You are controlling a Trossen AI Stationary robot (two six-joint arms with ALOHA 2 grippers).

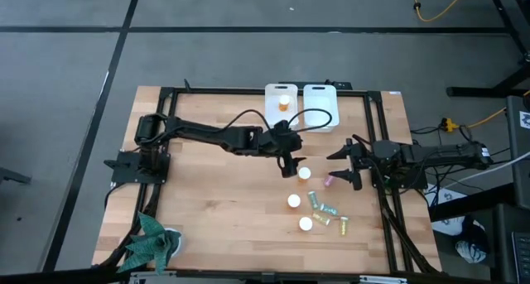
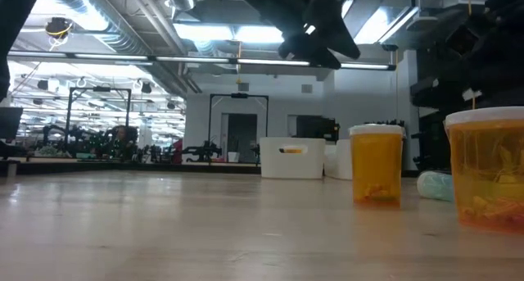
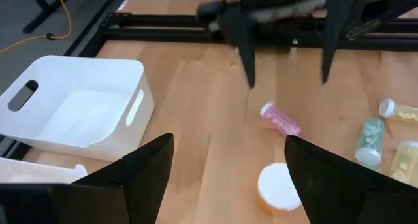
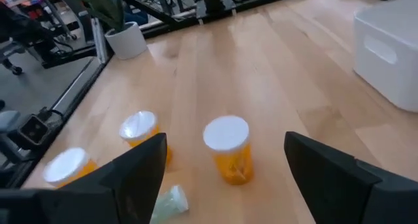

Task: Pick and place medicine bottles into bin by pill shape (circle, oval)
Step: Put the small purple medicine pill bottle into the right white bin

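A: Far left of the pale wooden desk (image 1: 215,201), a green potted plant (image 1: 151,243) sits at the near corner, out of play. The left tool (image 1: 291,165) hangs mid-desk with its fingers spread wide and nothing in them, just above an orange bottle with a round white cap (image 1: 304,174).

B: Behind it, two white plastic bins (image 1: 301,106). The left one already holds an orange bottle (image 1: 284,102); the right looks empty.

A: The rest cluster right of centre: two more white-capped orange bottles (image 1: 299,212), a small pink translucent one (image 1: 328,181), then green and yellow ones (image 1: 329,211) lying on their sides.

B: And the right tool (image 1: 345,165), jaws broad, empty, sits close to that pink bottle.

A: My worry: both tools crowd the same patch, so a descent could clip the other arm, or tip the upright bottle and send it rolling.

B: Labels? None legible on any bottle or bin, so pill shape can't be judged from here.
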